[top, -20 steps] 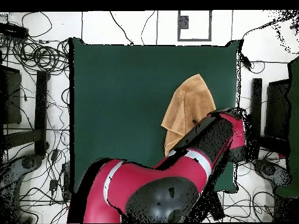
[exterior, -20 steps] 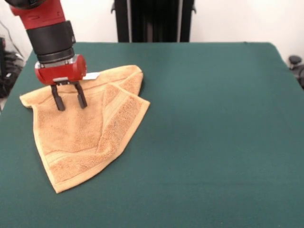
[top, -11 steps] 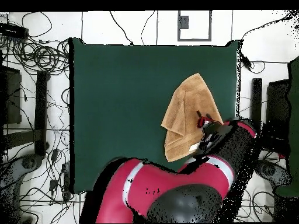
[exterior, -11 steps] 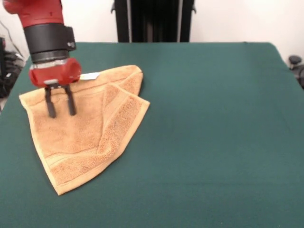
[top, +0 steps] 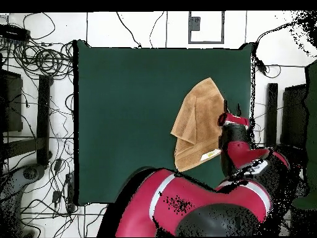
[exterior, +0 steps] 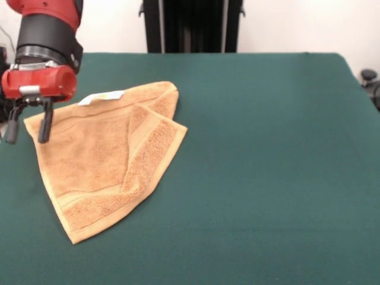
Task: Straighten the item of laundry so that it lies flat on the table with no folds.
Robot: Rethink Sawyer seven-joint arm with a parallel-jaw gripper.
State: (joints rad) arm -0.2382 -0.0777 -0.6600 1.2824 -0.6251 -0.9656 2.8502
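Note:
The item of laundry (exterior: 104, 163) is a golden-tan terry towel lying at the left of the dark green table (exterior: 267, 166), with its right side folded over onto itself and a white tag (exterior: 102, 97) at its far edge. In the overhead view the towel (top: 197, 121) sits near the table's right side. My gripper (exterior: 27, 127) hangs open over the towel's left corner, empty, with one finger past the towel's edge. From above, the gripper (top: 230, 111) shows at the towel's right edge.
Cables and stands (top: 37, 93) surround the table in the overhead view. A black upright column (exterior: 190, 27) stands behind the table's far edge. The table's left edge (exterior: 12, 119) runs close beside the gripper.
The gripper has moved left across the towel, from over its middle to its left corner. It stays open. The towel's left edge has shifted slightly outward.

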